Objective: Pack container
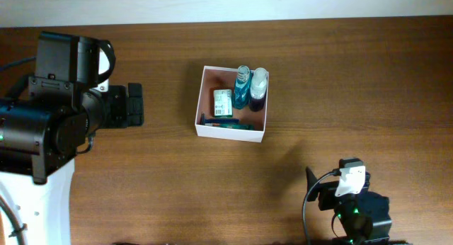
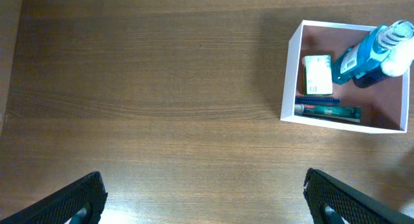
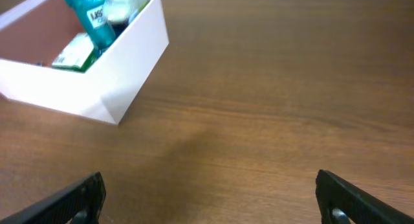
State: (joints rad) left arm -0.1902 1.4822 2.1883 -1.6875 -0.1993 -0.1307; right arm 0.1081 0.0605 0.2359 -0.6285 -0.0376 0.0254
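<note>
Two pairs of jaws we see gaping wide, gripping nothing; the container (image 2: 381, 101) lies ahead, apart from both.

The counter (image 1: 354, 82) is brown wood. A small green-and-white carton (image 2: 317, 75) lies flat. Just beside it a blue bottle (image 2: 354, 61) touches a dark bottle (image 1: 257, 95) (this one has a white cap). A long green tube (image 2: 331, 111) lies near the carton.

Brown wooden table (image 1: 340, 82) carries the white container (image 1: 230, 130)
</note>
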